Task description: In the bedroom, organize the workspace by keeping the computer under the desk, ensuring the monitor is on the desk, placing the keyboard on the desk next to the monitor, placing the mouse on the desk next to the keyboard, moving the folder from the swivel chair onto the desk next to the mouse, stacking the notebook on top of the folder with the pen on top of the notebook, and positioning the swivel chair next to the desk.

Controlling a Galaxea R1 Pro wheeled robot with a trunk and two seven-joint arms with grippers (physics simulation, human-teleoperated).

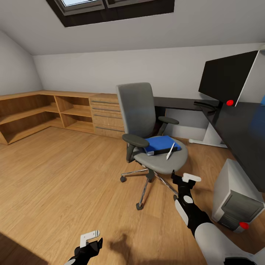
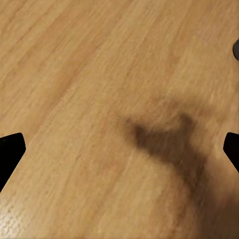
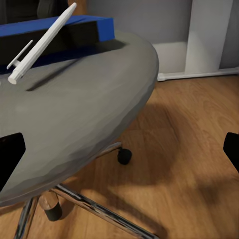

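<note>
Head view: pen [image 1: 170,151] is seen leaning on folder [image 1: 161,144] atop swivel chair [image 1: 147,129], just beyond right gripper [image 1: 184,179], apparently spread wide, nothing held.

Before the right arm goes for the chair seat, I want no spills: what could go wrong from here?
The pen leans with one end up on the folder and the other on the seat, so lifting the folder could roll it to the floor. The swivel chair stands on castors; a push from the right gripper may shift or turn it. The computer stands close beside that arm's path.
</note>
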